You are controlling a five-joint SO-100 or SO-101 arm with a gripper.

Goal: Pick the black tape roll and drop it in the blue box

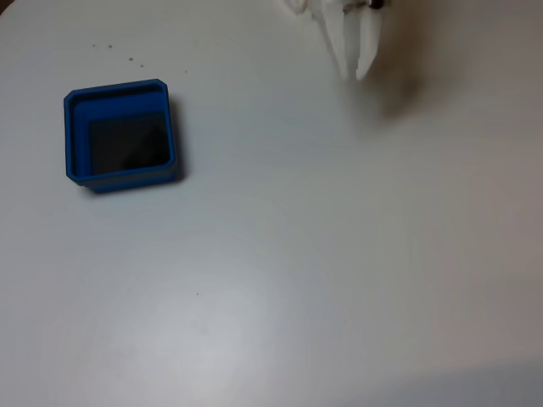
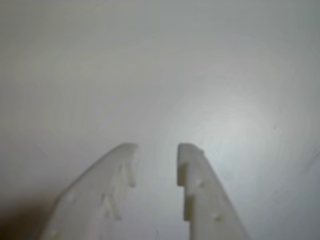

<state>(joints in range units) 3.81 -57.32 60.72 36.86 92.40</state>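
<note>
Blue box (image 1: 120, 133), square, thick rim, black item on the dark floor; left of centre in the upper half of the fixed view, flat on the white table (image 1: 322, 254). Tape roll: likely the black item in the box. White gripper (image 1: 355, 71) at upper right of the fixed view, tips pointing down, well apart from the box. Wrist view: gripper (image 2: 156, 148) entering from the lower edge, fingers (image 2: 200, 180) slightly parted, narrow gap, nothing between them, table beneath.
</note>
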